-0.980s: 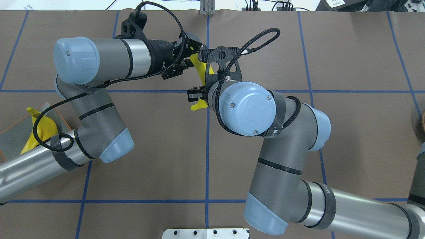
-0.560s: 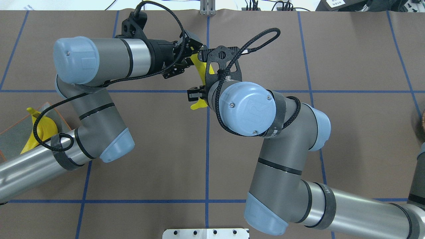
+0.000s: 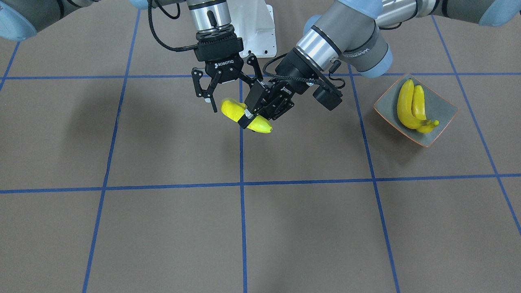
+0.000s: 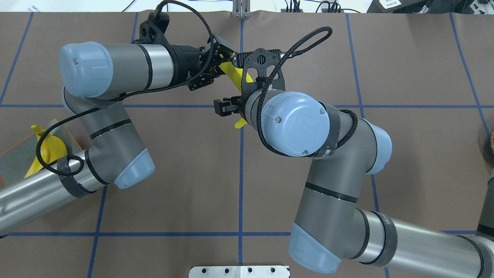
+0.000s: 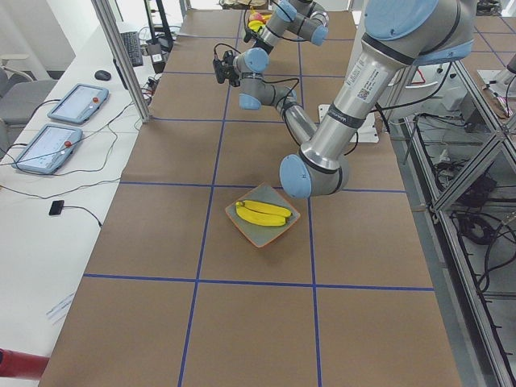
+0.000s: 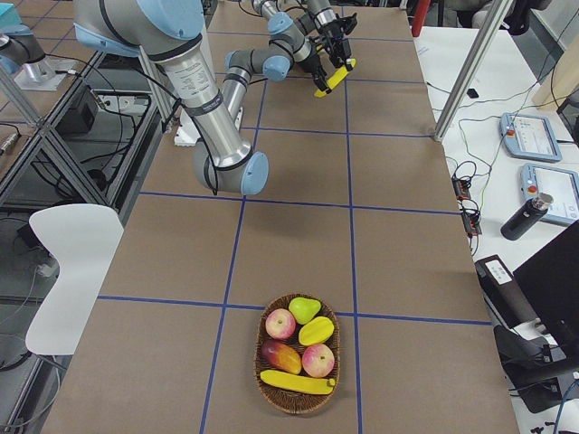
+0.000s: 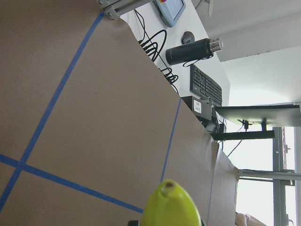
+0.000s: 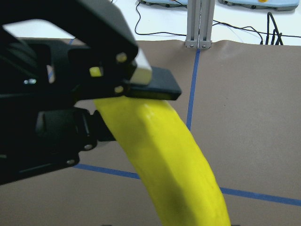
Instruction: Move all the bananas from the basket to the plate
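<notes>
held banana [image 3: 234, 110]: up in the air over mid table [image 3: 163, 228], well apart from plate [image 3: 443, 109]
left gripper [image 3: 249, 118]: clamped tight on its midsection
right gripper [image 3: 233, 94]: fingers spread wide, gripping nothing, at banana's other end
plate: 2 bananas [image 3: 407, 106] side by side
basket [image 6: 271, 398]: 1 banana [image 6: 297, 382] w/ other fruit [image 6: 298, 330]

Brown table [image 3: 163, 236], blue gridlines [image 3: 163, 187], white chair [image 6: 72, 262]

The overhead camera looked down from behind the black left gripper [image 3: 251, 116]; the front one faced it steeply. Side cameras stood far off. Both wrist cameras closely shared the smooth yellow curved banana [image 8: 164, 155].
</notes>
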